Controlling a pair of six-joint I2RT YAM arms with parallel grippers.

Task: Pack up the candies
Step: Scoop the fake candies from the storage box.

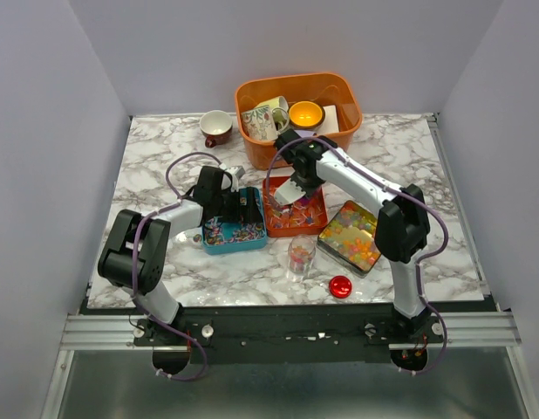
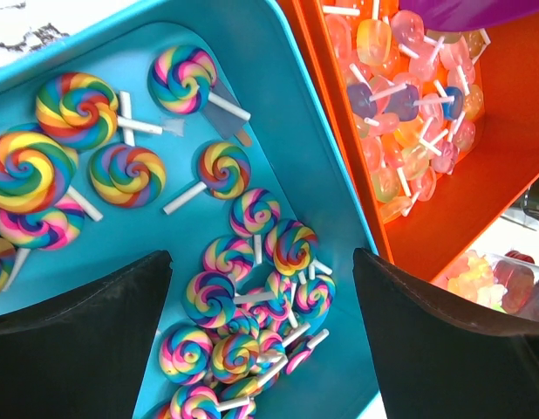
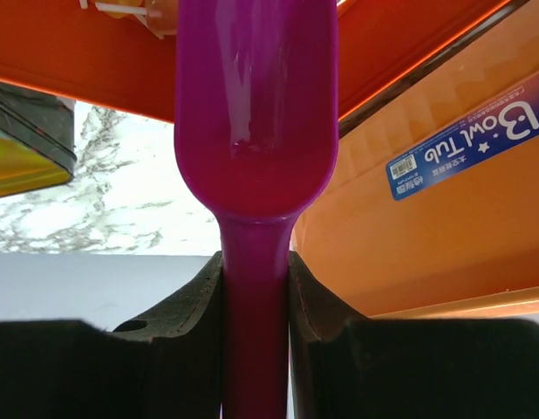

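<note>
Candies [image 2: 224,325] lie in three lots at mid-frame of the top view: swirl lollipops in the blue tray [image 2: 278,113], pale ones in the orange tray [image 2: 461,201], and jelly beads in the tin [image 1: 335,220] at the right. The jar [image 1: 300,257], below the trays, holds a few. The lid [image 1: 340,286] lies near it on the bench [image 1: 165,157].

Right tool [image 3: 256,271] is clamped on the scoop [image 3: 256,105] handle. The bowl is at the orange tray, and no candy is seen in it. Left tool [image 2: 261,262] hangs spread wide over the blue tray, holding nothing.

Judgement: the scooping step is in hand. The next move is to dig into the pale pile, lift level, and carry to the jar without spilling.
</note>
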